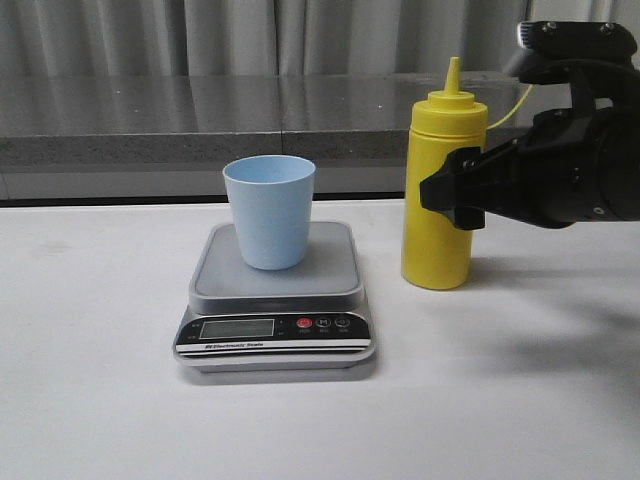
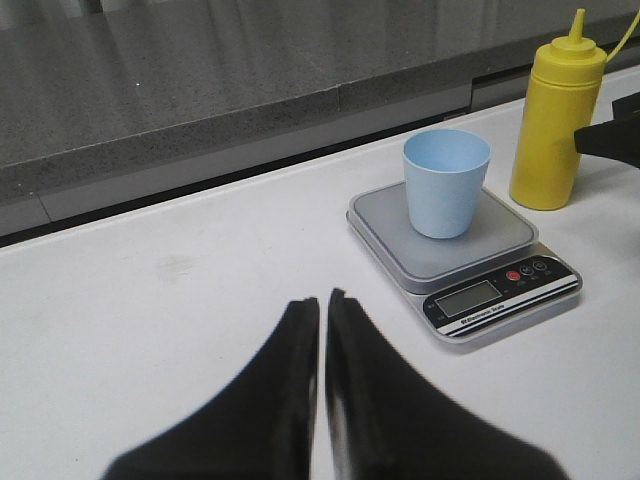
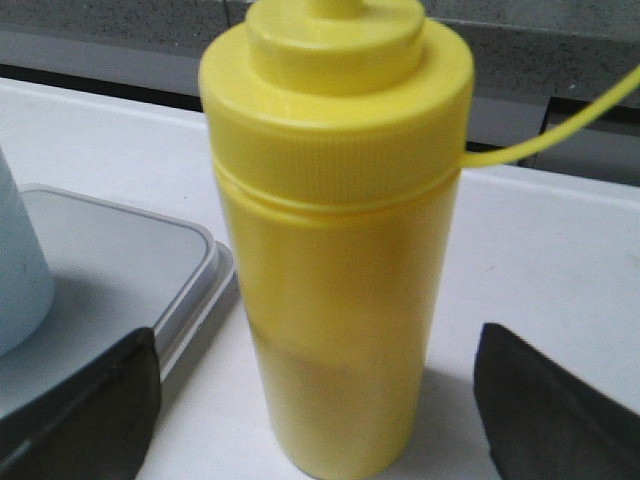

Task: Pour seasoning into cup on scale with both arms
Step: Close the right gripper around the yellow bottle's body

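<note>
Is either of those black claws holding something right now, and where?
Nothing is held. The right gripper is open around the tall yellow plastic squeeze bottle; the left gripper is shut, empty.

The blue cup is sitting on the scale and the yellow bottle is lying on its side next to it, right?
Not quite. The blue cup is on the scale, but the yellow bottle stands upright beside it on the table, as the front view shows.
</note>
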You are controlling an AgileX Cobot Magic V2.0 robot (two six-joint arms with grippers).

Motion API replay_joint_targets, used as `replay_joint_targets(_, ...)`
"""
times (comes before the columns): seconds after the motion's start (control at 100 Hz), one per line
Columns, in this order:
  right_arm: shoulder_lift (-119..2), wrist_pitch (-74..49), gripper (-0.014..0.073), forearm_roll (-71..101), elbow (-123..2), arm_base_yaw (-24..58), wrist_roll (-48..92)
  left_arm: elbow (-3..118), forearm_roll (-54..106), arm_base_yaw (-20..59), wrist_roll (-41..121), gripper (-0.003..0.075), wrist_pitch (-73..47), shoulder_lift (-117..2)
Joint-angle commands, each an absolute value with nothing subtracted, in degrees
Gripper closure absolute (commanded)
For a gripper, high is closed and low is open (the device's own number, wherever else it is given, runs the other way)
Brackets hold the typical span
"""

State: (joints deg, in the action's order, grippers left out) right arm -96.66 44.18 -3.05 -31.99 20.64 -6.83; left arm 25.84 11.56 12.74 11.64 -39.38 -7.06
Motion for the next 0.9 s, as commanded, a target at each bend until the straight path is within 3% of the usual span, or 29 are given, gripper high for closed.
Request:
replay_joint_targets(0.0,-95.8,49.1,-0.0038,-3.7,-34.8,20.6,-8.0,27.4,12.1,12.6,11.2,0.071,-35.3,-7.8)
replay_joint_targets(0.8,-105.3,49.1,-0.0038,-3.6,-45.9,20.6,-8.0,27.4,12.1,12.6,11.2,0.071,-35.3,-7.8)
replay_joint_targets(0.89,-105.3,49.1,0.0006,-3.6,-46.0,20.6,-8.0,27.4,12.1,12.6,11.2,0.071,-35.3,-7.8)
